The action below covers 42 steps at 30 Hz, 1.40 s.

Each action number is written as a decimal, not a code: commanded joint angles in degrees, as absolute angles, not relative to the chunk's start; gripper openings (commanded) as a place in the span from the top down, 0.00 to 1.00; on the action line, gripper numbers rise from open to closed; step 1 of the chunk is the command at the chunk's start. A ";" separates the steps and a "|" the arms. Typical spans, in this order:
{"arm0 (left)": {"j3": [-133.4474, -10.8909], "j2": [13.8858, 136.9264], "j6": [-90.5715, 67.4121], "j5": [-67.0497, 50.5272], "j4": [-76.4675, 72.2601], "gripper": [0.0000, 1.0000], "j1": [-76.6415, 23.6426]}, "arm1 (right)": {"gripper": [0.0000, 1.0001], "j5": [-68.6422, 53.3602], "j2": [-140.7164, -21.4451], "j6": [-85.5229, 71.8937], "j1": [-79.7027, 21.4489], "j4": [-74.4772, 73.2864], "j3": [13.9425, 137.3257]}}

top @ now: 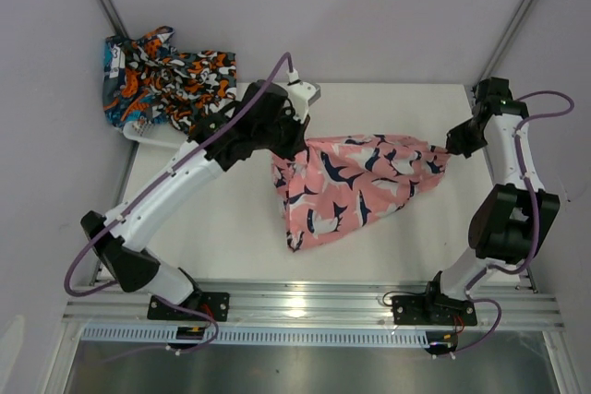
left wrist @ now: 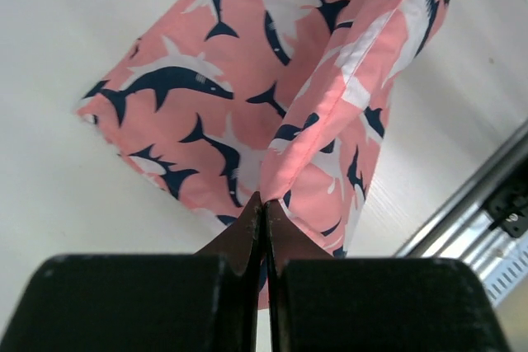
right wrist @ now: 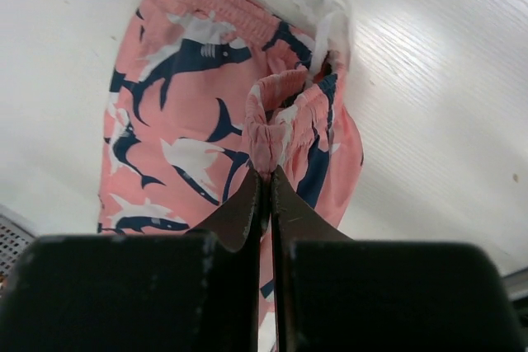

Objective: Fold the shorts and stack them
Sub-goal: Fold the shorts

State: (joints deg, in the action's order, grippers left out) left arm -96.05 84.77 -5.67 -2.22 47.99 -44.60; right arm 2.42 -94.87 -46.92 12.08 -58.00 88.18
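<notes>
pink shorts (top: 355,191): 1, stretched mid-table | other shorts (top: 166,80): 2, heaped at 10 o'clock | left gripper (left wrist: 264,204), right gripper (right wrist: 266,177): clamped on pink shorts

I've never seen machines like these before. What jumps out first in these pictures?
The pink shorts, printed with navy and white sharks, catch the eye first, strung across the middle of the white table. The left gripper pinches one end, and the right gripper pinches the bunched waistband at the other. A colourful heap of more shorts sits at the far left.
</notes>
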 commanded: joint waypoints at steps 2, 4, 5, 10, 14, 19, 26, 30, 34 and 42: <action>-101.69 87.62 -0.97 -4.39 48.95 1.00 -38.86 | 1.00 2.37 -99.40 -49.65 11.51 -58.01 94.47; -103.61 89.98 -0.44 -4.57 48.96 1.00 -37.54 | 1.00 2.29 -101.68 -50.09 11.34 -57.92 96.76; -103.80 91.48 -0.18 -4.74 48.87 1.00 -36.66 | 1.00 2.37 -103.26 -50.36 11.08 -57.75 98.51; -104.94 94.91 0.26 -4.83 46.50 1.00 -33.85 | 1.00 3.08 -109.31 -51.50 10.37 -59.58 106.32; -107.65 99.03 1.41 -6.15 45.00 1.00 -31.47 | 1.00 3.34 -115.20 -52.21 9.23 -61.43 114.31; -110.21 104.05 1.58 -6.24 43.95 1.00 -28.92 | 1.00 3.26 -122.51 -52.64 7.83 -63.02 123.04; -111.54 109.25 1.58 -7.30 41.58 1.00 -24.44 | 1.00 0.70 -126.74 -55.63 6.94 -54.77 124.45; -113.46 110.21 2.11 -6.06 39.91 1.00 -23.29 | 1.00 -1.58 -127.00 -57.30 6.94 -50.72 124.10; -117.33 112.40 2.55 -5.19 41.48 1.00 -23.12 | 1.00 -1.67 -126.39 -57.57 6.94 -48.61 123.84; -119.09 116.54 3.60 2.45 38.76 1.00 -23.12 | 1.00 -5.09 -126.47 -58.97 6.77 -41.41 120.68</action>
